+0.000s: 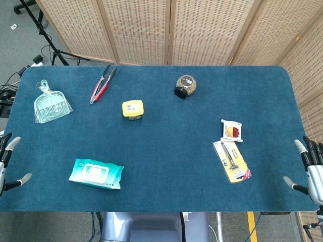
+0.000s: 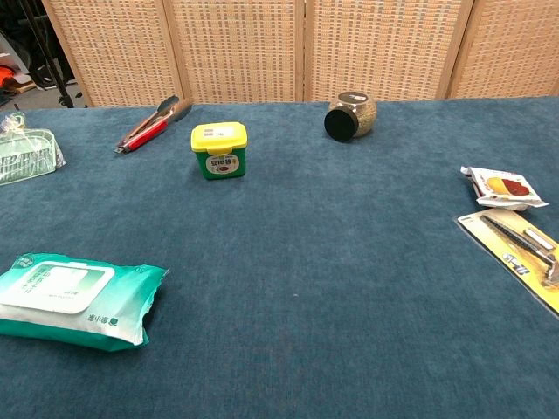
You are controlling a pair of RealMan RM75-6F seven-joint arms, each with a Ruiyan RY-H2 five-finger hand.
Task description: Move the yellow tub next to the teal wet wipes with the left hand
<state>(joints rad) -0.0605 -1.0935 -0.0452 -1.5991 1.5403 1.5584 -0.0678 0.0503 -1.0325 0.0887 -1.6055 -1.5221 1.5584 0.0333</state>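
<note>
The yellow tub, yellow-lidded with a green body, stands upright on the blue table left of centre. The teal wet wipes pack lies flat near the front left edge, well apart from the tub. My left hand hangs at the table's left edge with fingers spread and nothing in it, far from both. At the right edge my right hand is likewise spread and empty. Neither hand shows in the chest view.
Red-handled tongs and a bagged green dustpan lie at the back left. A jar on its side is behind centre. A small snack packet and a carded tool lie at the right.
</note>
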